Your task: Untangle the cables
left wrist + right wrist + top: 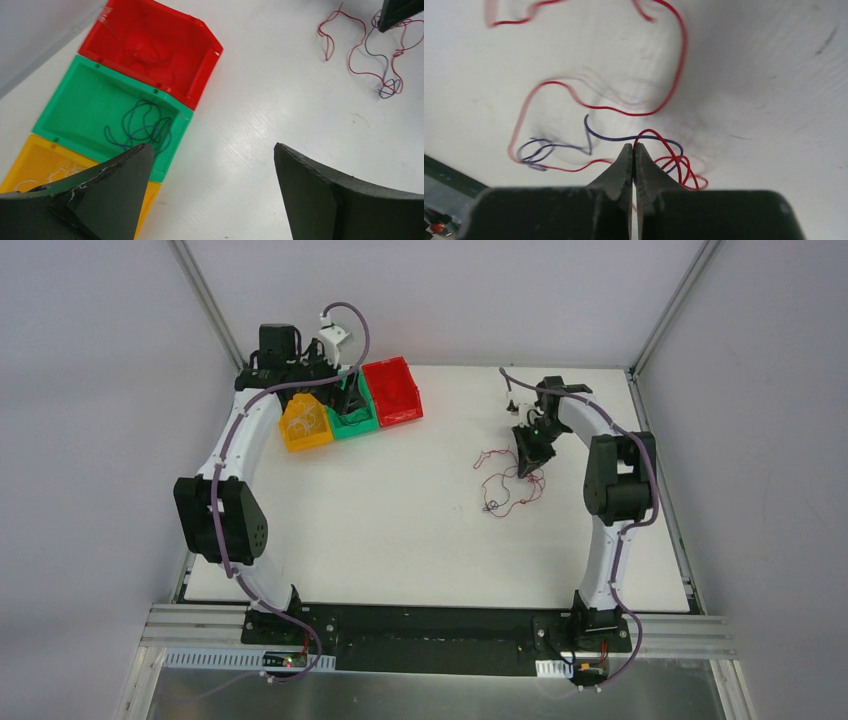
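Note:
A red cable (679,75) and a purple-blue cable (624,138) lie tangled in loose loops on the white table, right of centre (505,482). My right gripper (633,146) is shut at the tangle, and the red cable comes out from between its tips; it also shows in the top view (527,462). My left gripper (212,147) is open and empty, hovering at the back left beside the bins (347,392). The tangle also shows at the upper right of the left wrist view (360,47).
Three bins stand in a row at the back left: a red bin (207,65) with a faint red wire, a green bin (65,95) holding a blue cable (140,125), and a yellow bin (35,155) holding a whitish cable (55,172). Grey walls enclose the table.

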